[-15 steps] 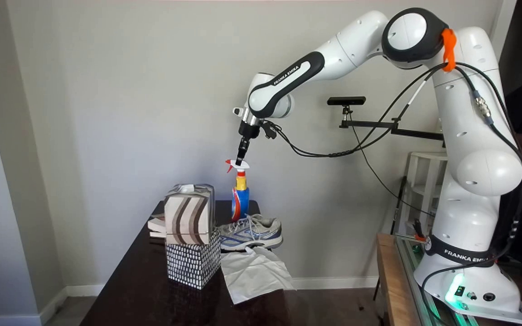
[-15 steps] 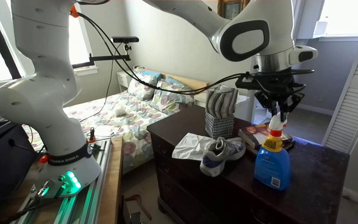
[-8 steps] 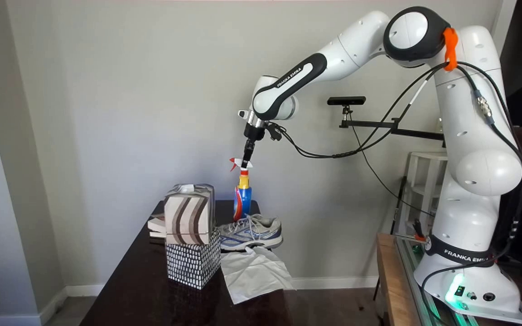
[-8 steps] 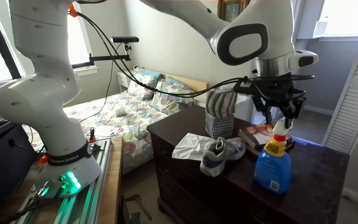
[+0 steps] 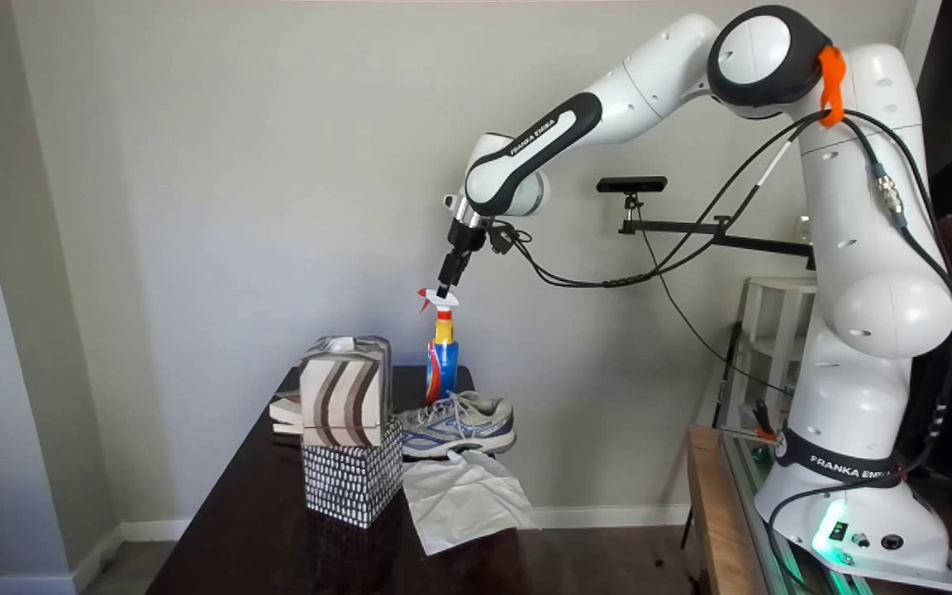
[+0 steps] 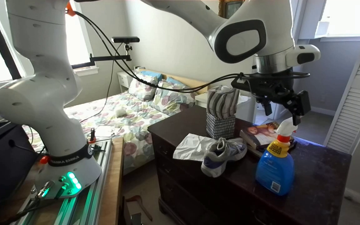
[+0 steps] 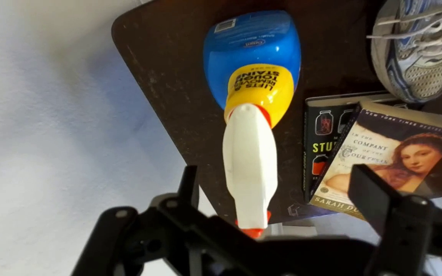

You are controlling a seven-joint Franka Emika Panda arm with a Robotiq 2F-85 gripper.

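Note:
A blue spray bottle (image 6: 274, 170) with a yellow collar, white head and red trigger stands on the dark dresser (image 6: 320, 175), seen in both exterior views. From above, the wrist view shows its white spray head (image 7: 249, 161) between my widely parted fingers (image 7: 374, 199). There is a gap on either side of the head in that view, larger on the right. My gripper (image 6: 282, 115) is open at the height of the spray head, holding nothing. In an exterior view one fingertip overlaps the head; whether it touches I cannot tell. The gripper (image 5: 443, 291) hides part of the head there.
Two stacked books (image 7: 382, 153) lie beside the bottle. A grey-blue sneaker (image 6: 222, 154), a crumpled white sheet (image 6: 194, 147), and a striped tissue box (image 6: 222, 103) on a patterned box (image 6: 220, 126) share the dresser. A wall (image 5: 220, 207) rises behind it.
The jaws have spread from around the spray head to wide apart. The gripper has dipped, then risen slightly, and turned. The bottle's head has shifted slightly right in both exterior views.

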